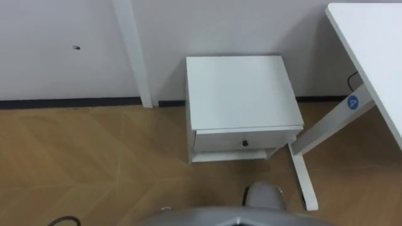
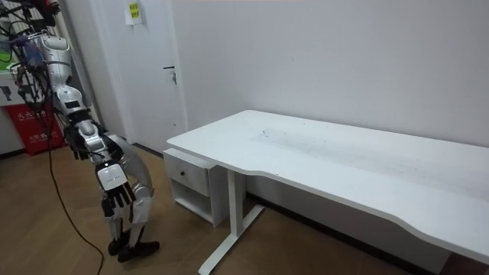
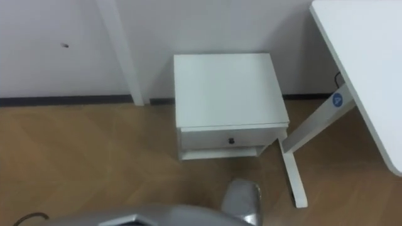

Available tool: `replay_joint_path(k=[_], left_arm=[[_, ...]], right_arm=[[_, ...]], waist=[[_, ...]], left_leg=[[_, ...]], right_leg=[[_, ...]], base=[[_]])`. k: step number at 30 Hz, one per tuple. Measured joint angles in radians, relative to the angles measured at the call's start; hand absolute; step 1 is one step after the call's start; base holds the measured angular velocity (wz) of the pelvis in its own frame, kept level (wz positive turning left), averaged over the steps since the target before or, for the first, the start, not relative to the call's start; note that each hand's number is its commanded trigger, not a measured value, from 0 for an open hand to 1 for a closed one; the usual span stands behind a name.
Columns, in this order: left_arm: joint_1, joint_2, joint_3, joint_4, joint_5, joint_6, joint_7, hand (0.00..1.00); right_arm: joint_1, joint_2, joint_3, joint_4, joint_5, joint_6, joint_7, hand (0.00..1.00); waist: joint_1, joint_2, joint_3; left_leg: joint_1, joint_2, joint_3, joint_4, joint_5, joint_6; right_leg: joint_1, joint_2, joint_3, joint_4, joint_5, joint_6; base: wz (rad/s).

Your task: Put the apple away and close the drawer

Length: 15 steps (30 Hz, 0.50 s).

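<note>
The robot stands stooped on the wood floor [image 1: 94,157], facing a small white bedside cabinet [image 1: 242,91] set against the wall. The drawer [image 1: 220,140], with a dark knob [image 1: 245,143], sits right under the cabinet's top edge, and I cannot tell whether it is pushed fully home. Below it is an open shelf [image 1: 229,155]. The white desk [image 2: 328,153] crowds the cabinet's right side, its slanted leg [image 1: 326,129], which carries a blue round sticker [image 1: 352,103], and long foot [image 1: 303,179] just beside it. The floor to the cabinet's left is free up to a white door frame [image 1: 135,50]. From the room view I see the right hand [image 2: 122,200] hanging by the knee, fingers loose, and a door [image 2: 145,69] and a red box [image 2: 34,126] behind the robot.
</note>
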Motion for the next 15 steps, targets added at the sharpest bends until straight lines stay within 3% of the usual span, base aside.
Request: replay_joint_path(k=[3, 4, 8, 11, 15], left_arm=[[-0.004, 0.006, 0.001, -0.005, -0.001, 0.0, 0.022, 0.0], [-0.004, 0.005, 0.001, -0.005, -0.002, -0.002, 0.021, 0.0], [-0.004, 0.001, 0.001, 0.004, -0.003, -0.01, 0.018, 0.0], [0.013, -0.003, 0.003, 0.016, -0.025, -0.008, 0.017, 0.0], [0.039, -0.018, 0.012, 0.017, -0.019, -0.007, 0.019, 0.0]], right_arm=[[-0.027, 0.002, 0.0, -0.001, -0.039, -0.001, -0.009, 0.0], [-0.039, 0.002, 0.0, 0.0, -0.061, -0.003, -0.011, 0.0], [-0.059, 0.002, -0.012, -0.001, -0.097, -0.012, -0.019, 0.0], [-0.059, 0.011, -0.022, 0.001, -0.099, -0.009, -0.033, 0.0], [-0.036, 0.042, -0.025, 0.015, -0.111, -0.013, -0.036, 0.0]], waist=[[0.026, -0.026, 0.0018], [0.027, -0.026, -0.0036], [0.03, -0.046, -0.0038], [0.03, -0.05, -0.0032], [0.027, -0.053, -0.0036]], left_leg=[[0.017, -0.006, 0.035, -0.02, 0.006, 0.011], [0.029, -0.004, 0.034, -0.032, 0.006, 0.011], [0.034, -0.003, 0.033, -0.054, 0.01, 0.018], [0.048, -0.005, 0.032, -0.059, 0.012, 0.022], [0.064, -0.001, 0.029, -0.067, 0.016, 0.028]], right_leg=[[0.085, 0.031, 0.018, -0.14, -0.04, 0.009], [0.118, 0.044, 0.018, -0.182, -0.049, 0.0], [0.174, 0.069, 0.005, -0.262, -0.046, -0.006], [0.21, 0.08, -0.002, -0.322, -0.016, -0.038], [0.245, 0.09, -0.014, -0.374, -0.018, -0.032]], base=[[-0.26], [-0.31], [-0.03], [-0.01], [-0.01]])
